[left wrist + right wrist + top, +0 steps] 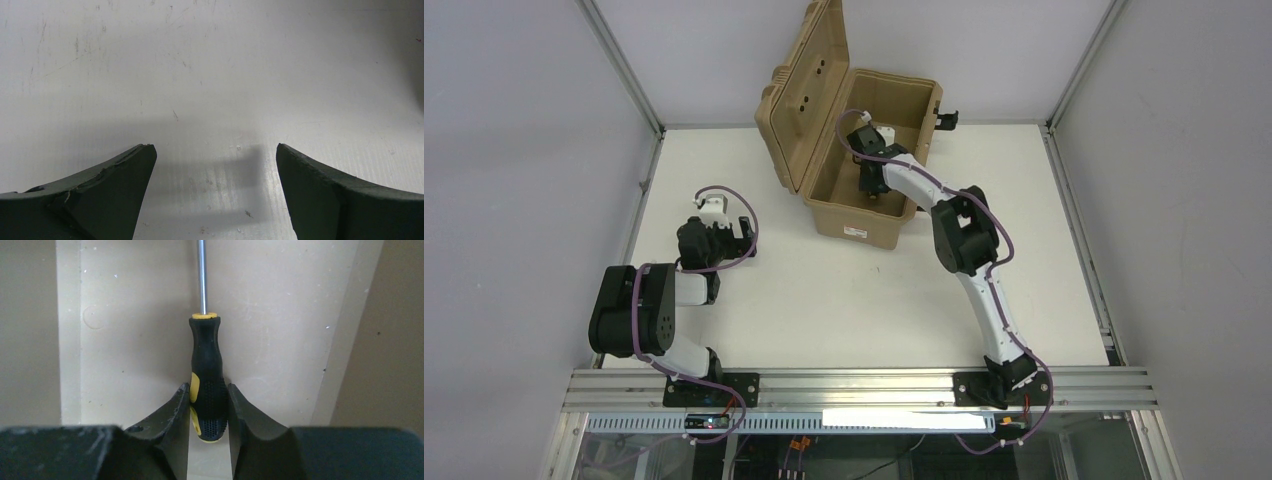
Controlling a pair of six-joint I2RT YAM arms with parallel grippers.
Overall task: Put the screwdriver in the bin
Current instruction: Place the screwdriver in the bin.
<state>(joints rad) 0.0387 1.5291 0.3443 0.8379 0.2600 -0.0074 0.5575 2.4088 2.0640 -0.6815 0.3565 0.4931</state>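
The bin (864,215) is a tan hard case with its ribbed lid open, standing at the back of the table. My right gripper (871,183) reaches down inside it. In the right wrist view my right gripper (209,390) is shut on the screwdriver (206,370), gripping the butt end of the black and yellow handle. The thin metal shaft points away over the bin's tan floor (140,340). My left gripper (742,237) is open and empty over the bare table at the left. It also shows in the left wrist view (215,147), jaws wide apart.
The bin's inner walls (380,340) rise close on both sides of the right gripper. The raised lid (809,90) stands to the left of the opening. A black latch (946,118) sticks out at the bin's right end. The white table (824,310) lies in front.
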